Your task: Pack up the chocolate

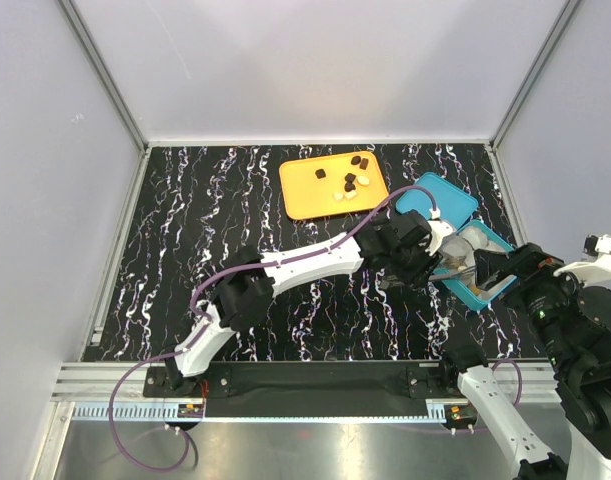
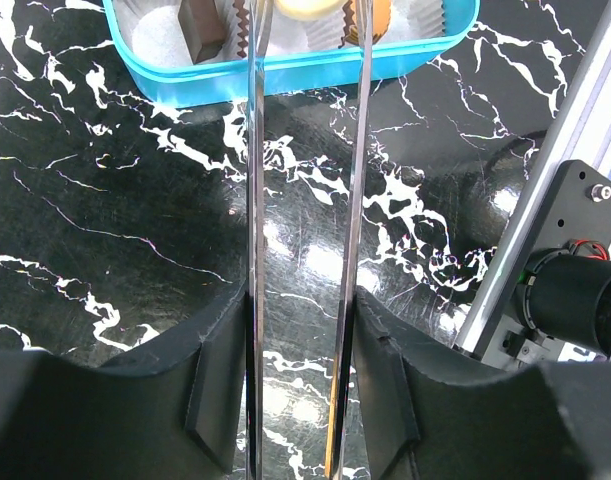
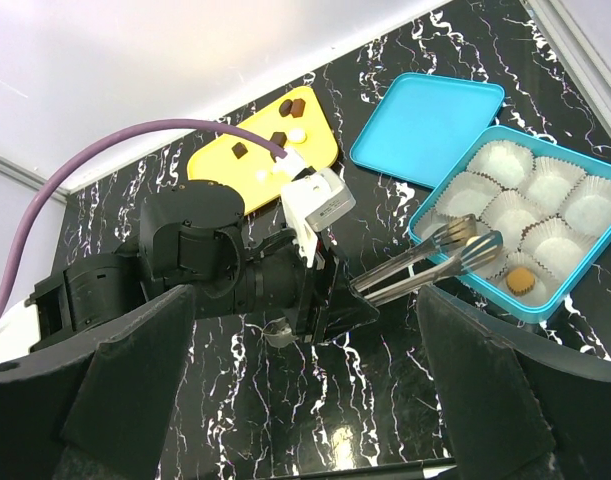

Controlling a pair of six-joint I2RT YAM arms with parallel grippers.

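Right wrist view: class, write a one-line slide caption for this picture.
Left gripper holds metal tongs over the open teal box, with a chocolate inside.

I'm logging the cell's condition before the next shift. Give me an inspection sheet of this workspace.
Surface: black, white-veined table.
Job's things: chocolates on the orange tray; some sit in paper cups in the teal box; lid lies beside the box.
Clutter: nothing seen.
Grippers: left gripper holds tongs, tips over the box with a cream piece between them; right gripper open, empty.
Cables: purple cable runs along the left arm.
Surroundings: white walls; aluminium rail at the near edge.
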